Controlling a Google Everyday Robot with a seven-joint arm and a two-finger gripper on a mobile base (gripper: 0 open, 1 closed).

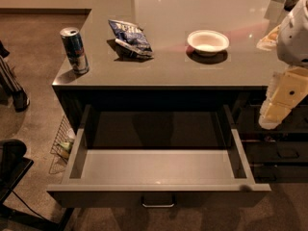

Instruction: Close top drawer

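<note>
While the top drawer [159,170] stands pulled far out, the gripper [281,100] hangs apart to its right; it holds nothing.

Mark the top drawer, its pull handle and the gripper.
top drawer [159,166], camera view, pale inside floor.
pull handle [158,202], camera view, middle of bar.
gripper [272,117], camera view, right of the open drawer, its lower end.
</note>
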